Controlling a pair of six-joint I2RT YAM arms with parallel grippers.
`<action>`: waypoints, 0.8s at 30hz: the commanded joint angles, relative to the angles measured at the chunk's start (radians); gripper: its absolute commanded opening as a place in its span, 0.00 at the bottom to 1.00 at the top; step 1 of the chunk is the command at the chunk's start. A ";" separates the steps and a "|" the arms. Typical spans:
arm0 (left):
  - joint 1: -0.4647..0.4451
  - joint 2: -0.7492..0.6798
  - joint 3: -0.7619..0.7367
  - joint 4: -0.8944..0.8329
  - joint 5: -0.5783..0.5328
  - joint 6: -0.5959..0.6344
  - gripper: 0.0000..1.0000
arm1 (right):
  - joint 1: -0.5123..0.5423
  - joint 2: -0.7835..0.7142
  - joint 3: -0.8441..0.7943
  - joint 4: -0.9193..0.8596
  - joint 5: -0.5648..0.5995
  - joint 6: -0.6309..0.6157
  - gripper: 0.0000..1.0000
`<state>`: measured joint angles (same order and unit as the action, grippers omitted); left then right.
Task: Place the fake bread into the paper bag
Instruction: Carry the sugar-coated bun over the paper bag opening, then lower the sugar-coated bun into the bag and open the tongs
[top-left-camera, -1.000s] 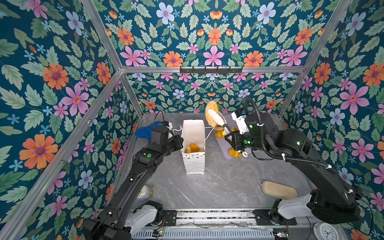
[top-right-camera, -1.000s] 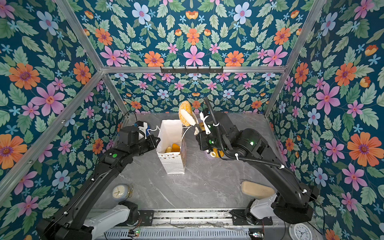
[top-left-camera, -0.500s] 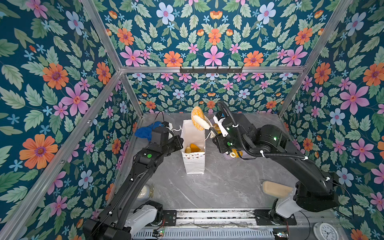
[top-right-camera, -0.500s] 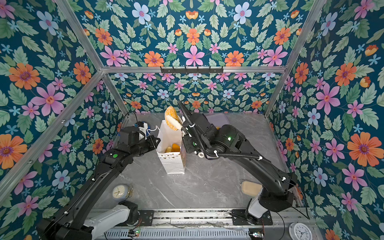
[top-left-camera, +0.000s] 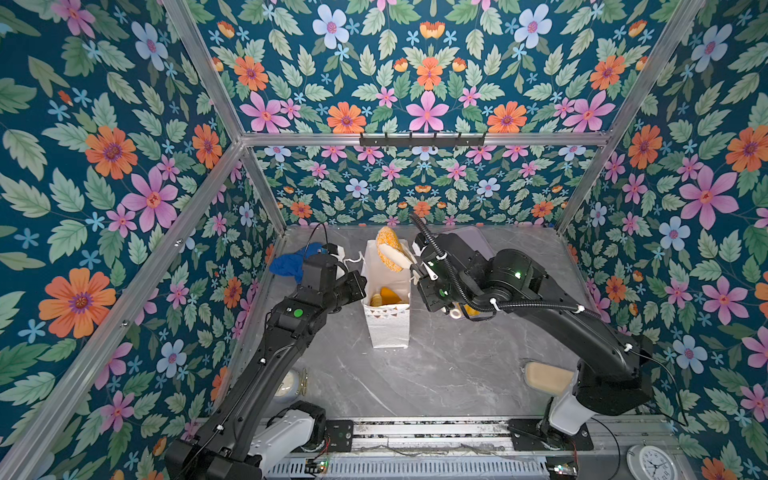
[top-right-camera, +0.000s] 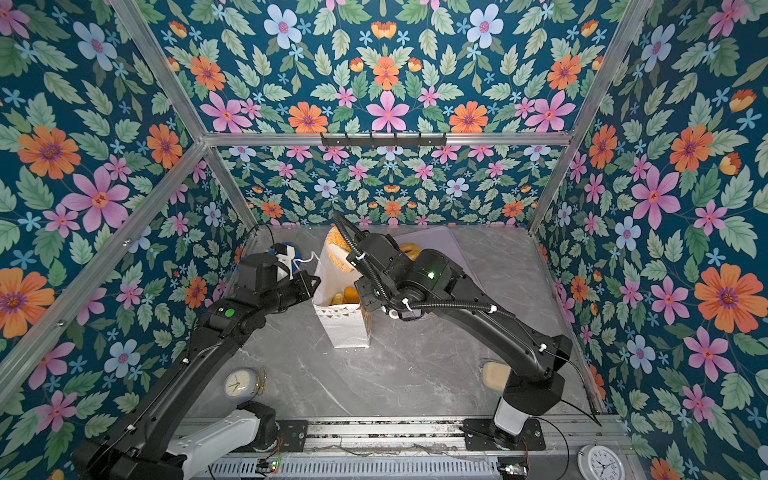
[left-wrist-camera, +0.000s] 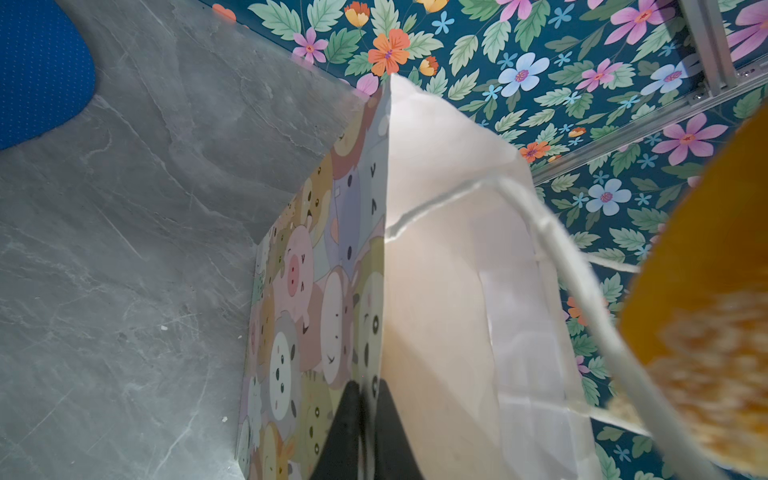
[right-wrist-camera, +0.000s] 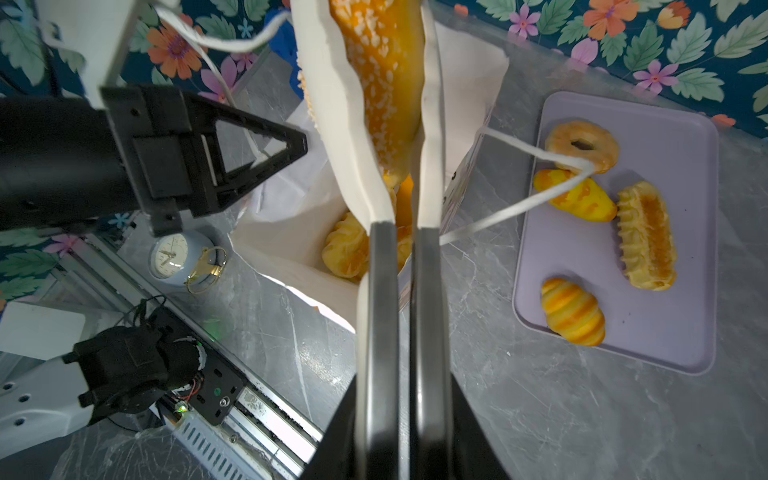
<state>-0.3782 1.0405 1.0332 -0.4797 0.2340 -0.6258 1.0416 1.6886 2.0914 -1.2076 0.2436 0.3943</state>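
1. Presently, the right gripper (right-wrist-camera: 380, 50) is seen clamped on a long seeded loaf (right-wrist-camera: 386, 95) — its white fingers (right-wrist-camera: 353, 124) are pressed against both flanks of the piece.
2. In both top views the seeded loaf (top-left-camera: 388, 249) is held tilted above the open mouth of the paper bag (top-left-camera: 388, 332), toward the far edge of the opening; it is not yet inside.
3. The left gripper (left-wrist-camera: 361, 428) is closed on the bag's rim, with the left side wall pinched between its black jaws.
4. The paper bag is stood upright on the grey table (top-left-camera: 436, 374) between the two arms, and several yellow pastries (top-left-camera: 386, 297) are lying at its bottom.
5. Four more pieces are laid out on the lilac tray (right-wrist-camera: 665, 345) just beside the bag — a ring bagel (right-wrist-camera: 582, 145), a yellow bun (right-wrist-camera: 575, 195), a ridged long loaf (right-wrist-camera: 646, 237) and a striped croissant (right-wrist-camera: 573, 311).
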 joint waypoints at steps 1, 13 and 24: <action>0.000 -0.006 -0.001 0.016 -0.005 -0.002 0.11 | 0.003 0.006 -0.009 0.000 0.019 0.010 0.25; 0.001 -0.005 0.002 0.018 -0.003 -0.001 0.11 | 0.005 0.019 -0.038 0.000 0.016 0.013 0.29; 0.000 -0.005 0.004 0.018 -0.002 -0.002 0.11 | 0.007 0.017 -0.045 0.004 0.016 0.012 0.39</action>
<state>-0.3782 1.0370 1.0332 -0.4793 0.2340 -0.6258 1.0477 1.7073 2.0438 -1.2160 0.2428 0.3950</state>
